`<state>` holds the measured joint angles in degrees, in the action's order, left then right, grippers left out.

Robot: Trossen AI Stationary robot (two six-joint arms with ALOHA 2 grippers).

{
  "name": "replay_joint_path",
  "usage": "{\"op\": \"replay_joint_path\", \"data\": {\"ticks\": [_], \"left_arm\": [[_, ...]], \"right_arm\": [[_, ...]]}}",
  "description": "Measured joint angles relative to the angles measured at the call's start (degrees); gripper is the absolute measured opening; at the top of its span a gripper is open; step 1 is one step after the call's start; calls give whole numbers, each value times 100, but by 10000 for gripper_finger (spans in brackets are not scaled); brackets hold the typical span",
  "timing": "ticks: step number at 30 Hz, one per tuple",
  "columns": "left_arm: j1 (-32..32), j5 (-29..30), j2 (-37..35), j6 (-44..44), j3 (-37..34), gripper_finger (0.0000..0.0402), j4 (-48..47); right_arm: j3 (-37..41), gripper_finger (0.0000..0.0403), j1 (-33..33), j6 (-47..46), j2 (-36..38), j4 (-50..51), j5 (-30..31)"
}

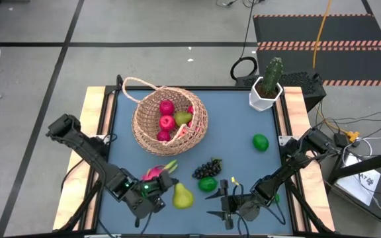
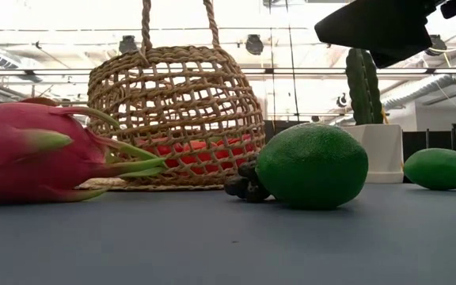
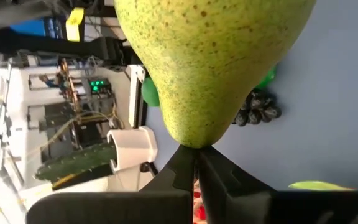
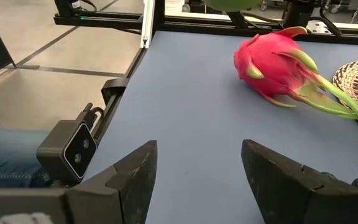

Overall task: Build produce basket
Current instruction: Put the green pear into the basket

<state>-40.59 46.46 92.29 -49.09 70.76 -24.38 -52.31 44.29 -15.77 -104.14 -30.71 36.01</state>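
The woven basket (image 1: 170,119) stands at the table's far middle and holds red and pink fruits and a pear. It also shows in the low view (image 2: 176,119). A pink dragon fruit (image 1: 156,173) lies on the mat and shows in the right wrist view (image 4: 278,62). A grape bunch (image 1: 207,167) and a lime (image 1: 208,184) lie on the mat mid-table. A second lime (image 1: 260,142) lies to the right. My left gripper (image 1: 161,198) is shut on a yellow-green pear (image 3: 210,62) near the front edge. My right gripper (image 4: 197,180) is open and empty over the mat, also near the front edge (image 1: 220,205). My left gripper holds the pear by the tip of its narrow end (image 3: 194,144), pinched between the two fingers (image 3: 229,180), which are closed together there. The pear's wide end points away from the gripper. No pear rests on the mat in the low view, so it looks lifted clear.
A white pot with a green cactus (image 1: 266,92) stands at the far right corner. A small camera block (image 4: 73,149) sits at the table's front edge. A dark arm (image 2: 386,24) hangs over the right of the low view. Bare blue mat (image 1: 243,119) lies right of the basket.
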Motion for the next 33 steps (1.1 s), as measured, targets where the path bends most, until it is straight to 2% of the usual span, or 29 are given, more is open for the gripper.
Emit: {"op": "replay_joint_path", "data": {"ticks": [4, 10, 15, 23, 33], "left_arm": [[11, 7, 0, 129, 0, 15, -2], [8, -4, 0, 311, 0, 5, -2], [8, -4, 0, 362, 0, 15, -2], [52, 9, 0, 859, 0, 7, 8], [337, 306, -7, 2556, 0, 8, 766]], "right_arm": [[0, 228, 0, 0, 0, 1, -2], [0, 228, 2, 0, 0, -85, -2], [0, 228, 3, 0, 0, -82, -2], [0, 228, 4, 0, 0, -82, -4], [-2, 228, 4, 0, 0, -80, -5]]}}
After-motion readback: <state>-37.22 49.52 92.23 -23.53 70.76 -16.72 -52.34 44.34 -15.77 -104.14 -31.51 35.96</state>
